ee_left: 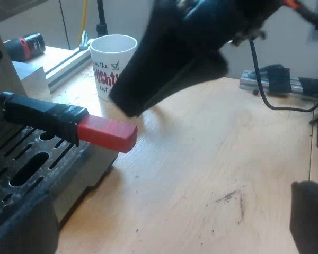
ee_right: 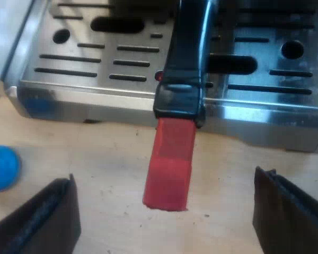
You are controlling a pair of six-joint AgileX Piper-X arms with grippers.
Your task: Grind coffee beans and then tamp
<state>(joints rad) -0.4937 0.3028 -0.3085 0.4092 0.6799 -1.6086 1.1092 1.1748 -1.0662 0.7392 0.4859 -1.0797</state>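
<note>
Right gripper [ee_right: 163,182] sat spread wide astride the locked holder's red handle end [ee_right: 169,161] at the machine front [ee_right: 85,92]; judged pre-grind pickup, next needing a square close on it.

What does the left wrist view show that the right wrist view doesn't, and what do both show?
Only the left wrist view: a white mug, standing on the wooden table. Only the right wrist view: a blue round thing, perhaps the tamper, on the table by the espresso machine, and the right end effector, open, one finger each side of the handle's red end. Both: the machine's slotted tray, the dark handle with its red end, the table.
</note>
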